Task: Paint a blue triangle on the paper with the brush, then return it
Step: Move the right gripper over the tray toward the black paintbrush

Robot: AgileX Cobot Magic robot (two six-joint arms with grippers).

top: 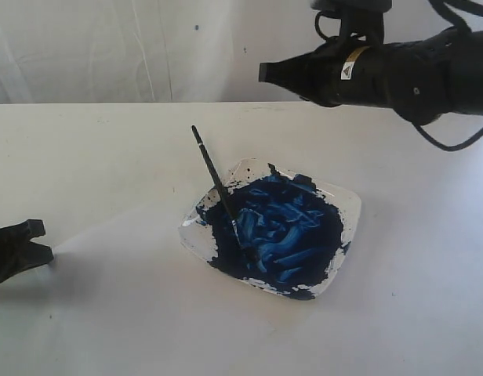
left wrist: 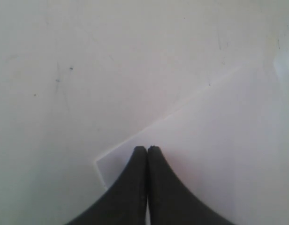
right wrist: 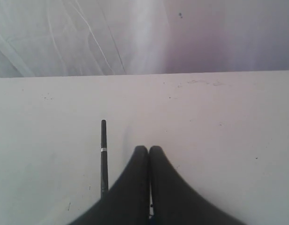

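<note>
Brush propped in the paint plate; both grippers pressed shut and empty.

The brush [top: 218, 188] is seen leaning in the plate [top: 351, 210], its bristle end sunk in the dark-blue paint [top: 292, 227] and its black handle tilted up past the rim, gripped by nothing. The right gripper [top: 263, 72] is held high, well above and apart from the brush, with its fingers pressed together on nothing; in its wrist view the handle is seen below and just beside the fingertips. The left gripper [top: 36, 239] is kept low at the table [top: 108, 141], well apart from the plate, its fingers likewise pressed together and empty. Its tips are placed over a corner of the paper [left wrist: 219, 140], which is spread flat ahead of them; whether they touch it cannot be told.
</note>
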